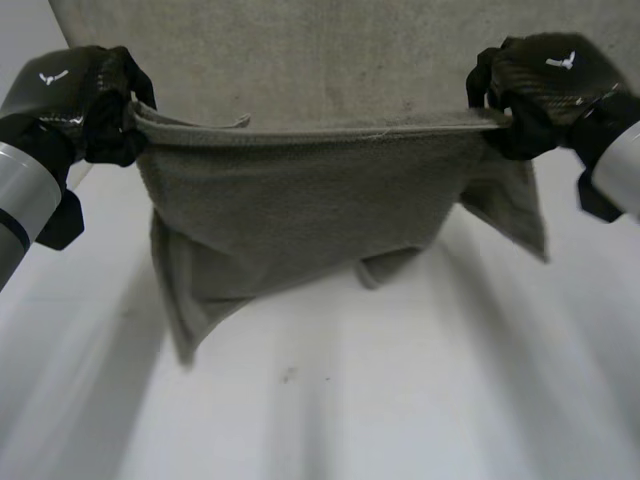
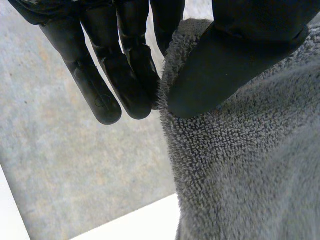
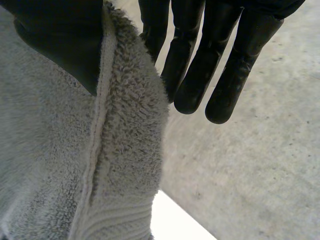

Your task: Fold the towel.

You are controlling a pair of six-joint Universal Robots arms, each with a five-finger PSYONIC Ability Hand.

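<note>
A grey-green towel [image 1: 300,210] hangs stretched between my two hands above the white table [image 1: 400,400], its lower edge and corners drooping. My left hand [image 1: 95,100] pinches the towel's upper left end. In the left wrist view the thumb [image 2: 225,65] presses the towel [image 2: 240,170] against the fingers [image 2: 125,75]. My right hand [image 1: 535,90] pinches the upper right end. The right wrist view has the thumb [image 3: 65,40] clamping the towel's hemmed edge [image 3: 120,150] against straight fingers [image 3: 200,65].
The grey floor shows past the table's far edge, beyond the towel. Bare white tabletop spreads in front, below the hanging cloth.
</note>
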